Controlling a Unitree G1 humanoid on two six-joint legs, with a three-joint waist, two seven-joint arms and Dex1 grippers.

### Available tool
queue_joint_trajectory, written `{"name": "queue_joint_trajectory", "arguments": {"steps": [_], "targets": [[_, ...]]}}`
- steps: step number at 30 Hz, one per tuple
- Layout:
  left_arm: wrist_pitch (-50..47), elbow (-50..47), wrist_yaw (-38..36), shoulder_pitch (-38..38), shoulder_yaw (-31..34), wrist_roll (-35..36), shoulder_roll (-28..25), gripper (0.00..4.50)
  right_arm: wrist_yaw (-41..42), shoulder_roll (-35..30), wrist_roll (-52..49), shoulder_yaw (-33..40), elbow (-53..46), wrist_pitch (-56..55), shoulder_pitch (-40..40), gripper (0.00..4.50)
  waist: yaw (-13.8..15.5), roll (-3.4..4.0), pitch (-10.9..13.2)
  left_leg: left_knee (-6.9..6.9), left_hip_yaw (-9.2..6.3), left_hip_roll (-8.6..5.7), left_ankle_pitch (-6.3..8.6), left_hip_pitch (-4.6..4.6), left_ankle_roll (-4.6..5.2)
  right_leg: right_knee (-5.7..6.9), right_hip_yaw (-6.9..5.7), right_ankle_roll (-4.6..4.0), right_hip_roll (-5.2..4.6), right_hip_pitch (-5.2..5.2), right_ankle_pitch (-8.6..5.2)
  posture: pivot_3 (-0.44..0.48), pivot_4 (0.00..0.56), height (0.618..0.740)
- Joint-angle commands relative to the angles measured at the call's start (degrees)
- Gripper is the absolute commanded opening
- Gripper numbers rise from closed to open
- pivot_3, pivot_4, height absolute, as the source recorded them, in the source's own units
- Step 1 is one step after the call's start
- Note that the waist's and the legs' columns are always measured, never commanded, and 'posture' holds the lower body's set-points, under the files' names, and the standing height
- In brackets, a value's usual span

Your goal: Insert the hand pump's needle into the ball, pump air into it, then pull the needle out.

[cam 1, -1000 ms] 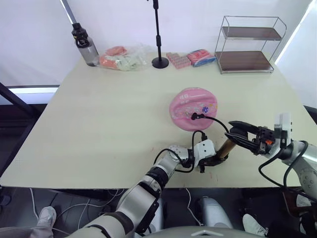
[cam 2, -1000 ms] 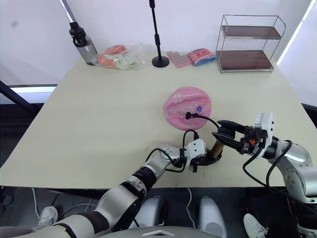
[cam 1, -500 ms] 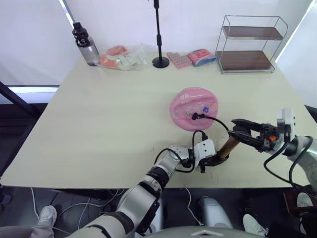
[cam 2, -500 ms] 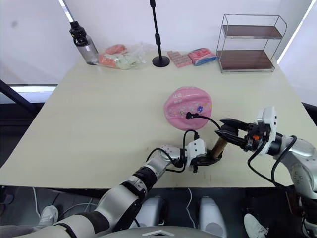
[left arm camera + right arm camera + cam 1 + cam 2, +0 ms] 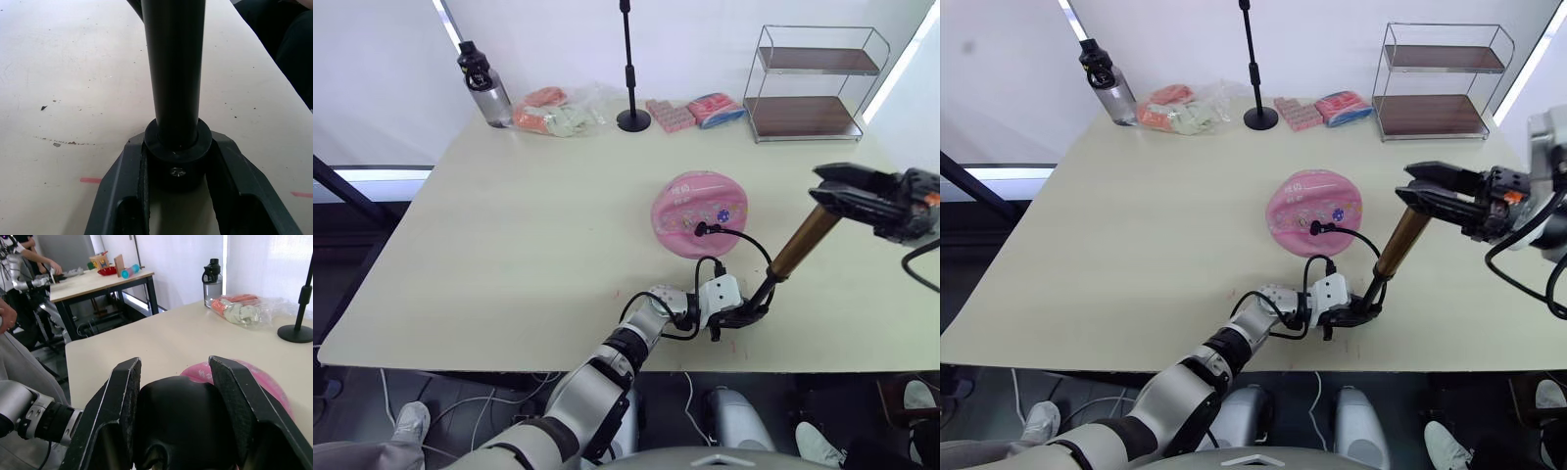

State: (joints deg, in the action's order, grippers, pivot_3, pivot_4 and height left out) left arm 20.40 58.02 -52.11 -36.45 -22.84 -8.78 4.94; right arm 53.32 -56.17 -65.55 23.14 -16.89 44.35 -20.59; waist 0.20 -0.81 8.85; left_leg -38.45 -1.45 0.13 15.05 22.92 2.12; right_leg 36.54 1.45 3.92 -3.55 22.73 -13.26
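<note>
Right now your left gripper [image 5: 177, 196] pinches the hand pump [image 5: 800, 239] by its black foot at the table's [image 5: 509, 245] near edge, while your right gripper [image 5: 830, 185] clamps the T-handle, raised up and to the right so the pump leans. Its thin hose curves to the ball [image 5: 700, 212], which lies flattish at mid-table, just beyond the pump's foot. Far right, the wire shelf [image 5: 813, 83] has both wooden tiers bare. Far left stands a capped bottle [image 5: 484, 86]; you cannot tell its contents.
</note>
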Motion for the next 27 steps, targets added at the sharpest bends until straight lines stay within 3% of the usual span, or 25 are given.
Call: {"name": "queue_joint_trajectory", "arguments": {"steps": [1, 9, 14, 22, 27], "targets": [[-1.0, 2.9, -0.6, 1.3, -1.1, -2.1, -1.3, 1.08, -2.4, -2.8, -2.3, 6.2, 0.4, 0.2, -5.0, 1.75, 0.0, 0.03, 0.0, 0.0, 0.02, 0.0, 0.0, 0.0, 0.0, 0.0, 0.0, 0.0, -0.02, 0.0, 0.0, 0.0, 0.15, 0.74], [-0.5, 3.7, -0.1, 1.1, -0.9, -2.1, -1.2, 1.08, -2.2, -3.9, -2.6, 5.4, 0.1, 4.0, -4.9, 1.75, 0.4, 0.04, 0.1, 0.02, 0.03, -0.01, 0.0, 0.13, 0.01, -0.02, -0.01, 0.0, -0.06, 0.13, 0.01, 0.0, 0.15, 0.74], [-0.2, 3.9, -0.3, 1.4, -1.0, -2.1, -1.2, 1.08, -1.6, 1.2, 4.3, -1.4, -2.9, 0.9, 3.8, 1.75, 0.5, -0.08, 0.0, 0.04, -0.02, 0.02, 0.01, 0.07, 0.01, -0.03, -0.06, 0.0, -0.02, 0.06, 0.0, 0.0, 0.15, 0.74], [-0.1, 4.1, 0.2, 1.6, -0.9, -2.2, -1.2, 1.08, 1.9, 8.8, 20.4, -12.0, 0.0, -12.5, 14.6, 1.75, 0.4, -0.32, -0.3, 0.03, -0.03, 0.07, 0.01, -0.12, 0.01, -0.01, -0.08, -0.05, 0.09, -0.08, -0.04, 0.0, 0.15, 0.74], [-0.2, 4.3, 0.2, 1.6, -0.8, -2.2, -1.1, 1.08, 2.6, 12.8, 27.3, -15.7, 4.7, -20.5, 17.2, 1.75, 0.3, -0.52, -0.5, 0.02, -0.05, 0.08, 0.01, -0.23, 0.01, -0.01, -0.08, -0.05, 0.16, -0.18, -0.04, 0.0, 0.15, 0.74]]}}
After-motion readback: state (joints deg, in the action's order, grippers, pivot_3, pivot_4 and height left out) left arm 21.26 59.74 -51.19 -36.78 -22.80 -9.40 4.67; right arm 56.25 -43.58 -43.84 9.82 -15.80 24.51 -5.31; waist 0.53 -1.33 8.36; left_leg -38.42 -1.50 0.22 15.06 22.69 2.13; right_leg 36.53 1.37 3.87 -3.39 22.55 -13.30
